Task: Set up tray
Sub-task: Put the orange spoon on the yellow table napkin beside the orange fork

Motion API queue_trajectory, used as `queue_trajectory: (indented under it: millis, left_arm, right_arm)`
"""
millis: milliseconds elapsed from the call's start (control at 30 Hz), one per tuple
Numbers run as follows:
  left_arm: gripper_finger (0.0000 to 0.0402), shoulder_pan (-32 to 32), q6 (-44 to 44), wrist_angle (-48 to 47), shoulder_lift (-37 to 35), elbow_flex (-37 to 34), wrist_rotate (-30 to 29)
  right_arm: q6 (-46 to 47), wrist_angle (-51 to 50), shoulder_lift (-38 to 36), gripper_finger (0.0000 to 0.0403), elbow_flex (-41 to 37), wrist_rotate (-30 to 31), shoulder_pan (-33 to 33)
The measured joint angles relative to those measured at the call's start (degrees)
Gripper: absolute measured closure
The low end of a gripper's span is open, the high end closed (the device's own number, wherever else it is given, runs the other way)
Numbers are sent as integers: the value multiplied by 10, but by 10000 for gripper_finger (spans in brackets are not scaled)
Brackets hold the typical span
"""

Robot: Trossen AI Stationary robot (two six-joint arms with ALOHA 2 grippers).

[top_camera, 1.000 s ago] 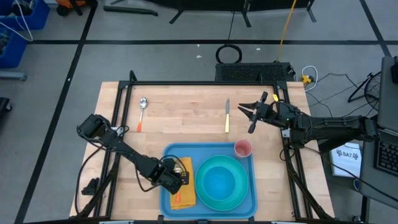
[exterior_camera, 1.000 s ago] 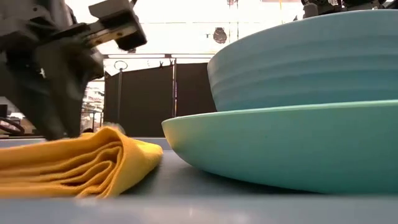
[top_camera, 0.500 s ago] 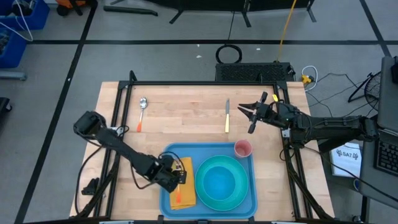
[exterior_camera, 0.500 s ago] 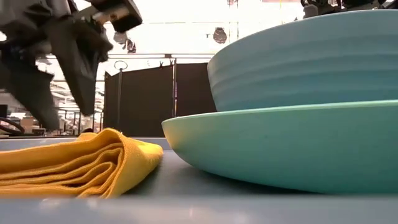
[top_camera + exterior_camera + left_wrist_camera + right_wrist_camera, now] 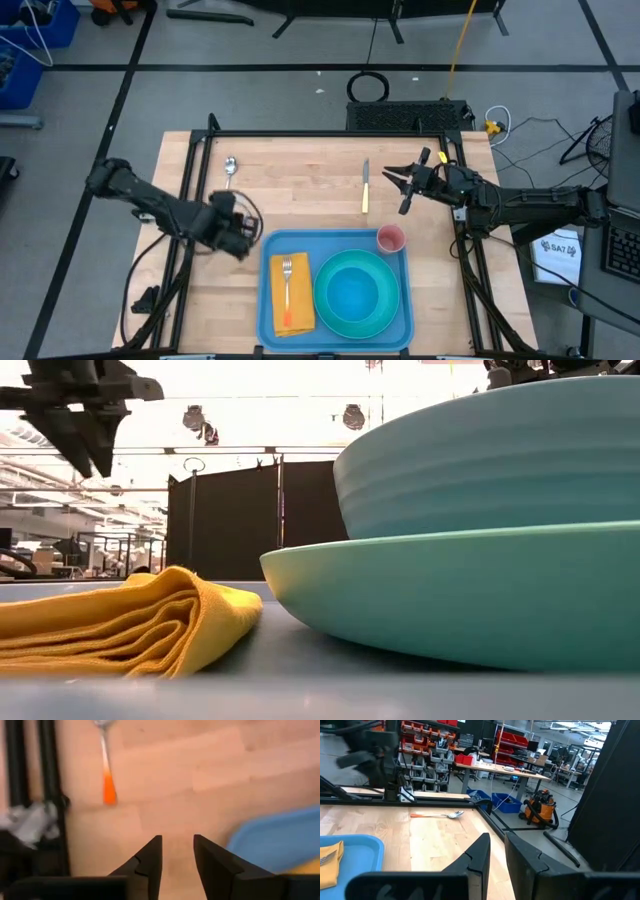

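High view: we are noting tray at near table edge, carrying napkin, fork, bowl on plate, pink cup. Left gripper hovering just beside tray, fingers narrowly parted, empty. We are judging spoon next, needing reach toward far edge. Right gripper waiting near knife, fingers narrow, empty.

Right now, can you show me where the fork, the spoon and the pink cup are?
fork (image 5: pixel 287 277): high view, middle of its handle, on the napkin.
spoon (image 5: pixel 229 168): high view, its silver bowl end.
pink cup (image 5: pixel 390 239): high view, its open top, at the tray's corner.
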Motion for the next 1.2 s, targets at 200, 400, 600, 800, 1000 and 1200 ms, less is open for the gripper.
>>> queue_trajectory:
  millis: [200,400,600,800,1000,1200]
  left_arm:
    - [312,149,172,16,-61,-57,13]
    - [334,361,369,116,-163,-194,51]
    - [356,531,569,310,-259,-269,113]
    - [378,711,686,434,-223,-300,236]
    - [392,824,767,432,-134,-300,320]
    - [351,836,793,438,-94,-300,333]
  right_arm:
    - [-1,8,0,353,0,0,0]
    - [2,11,0,353,0,0,0]
    - [6,17,0,353,0,0,0]
    - [5,25,0,353,0,0,0]
    - [7,28,0,353,0,1,0]
    - [4,28,0,353,0,1,0]
